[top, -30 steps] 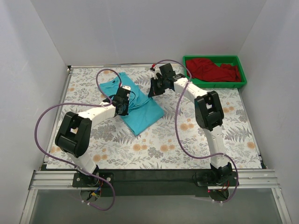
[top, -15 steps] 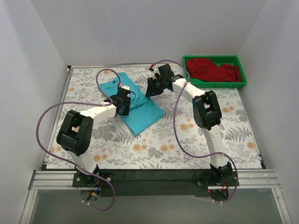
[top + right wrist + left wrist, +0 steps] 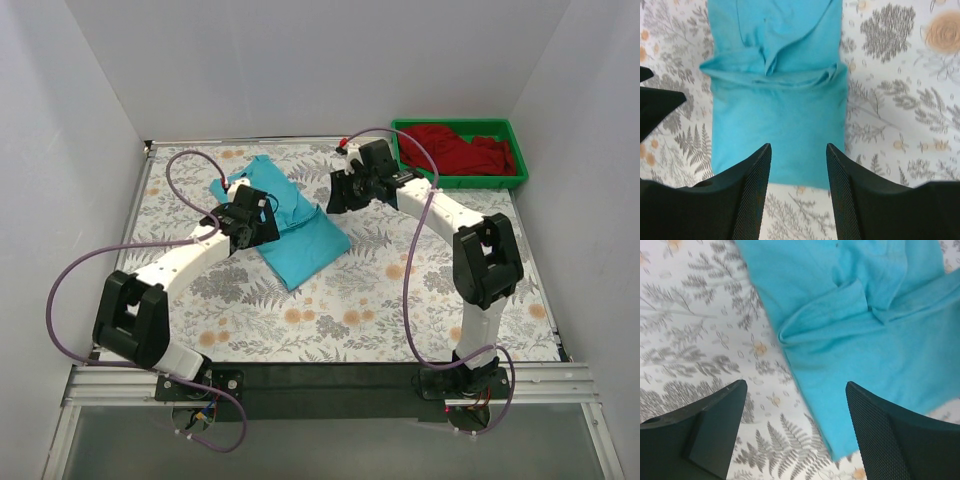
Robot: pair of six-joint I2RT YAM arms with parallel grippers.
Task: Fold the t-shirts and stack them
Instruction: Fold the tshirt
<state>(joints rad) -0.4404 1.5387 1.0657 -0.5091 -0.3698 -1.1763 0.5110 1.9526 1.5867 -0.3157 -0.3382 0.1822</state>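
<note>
The turquoise t-shirt (image 3: 292,228) lies partly folded on the worktop (image 3: 350,305), far left, the left jaws and right jaws both apart and empty above it, maybe so the fold can rest flat, while the dark red t-shirt (image 3: 455,150) sits in the far-right green tray (image 3: 462,183).

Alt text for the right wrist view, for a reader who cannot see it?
A partly folded turquoise t-shirt lies on a floral-patterned table, seen from above. The right gripper hangs over it, open and holding nothing.
</note>
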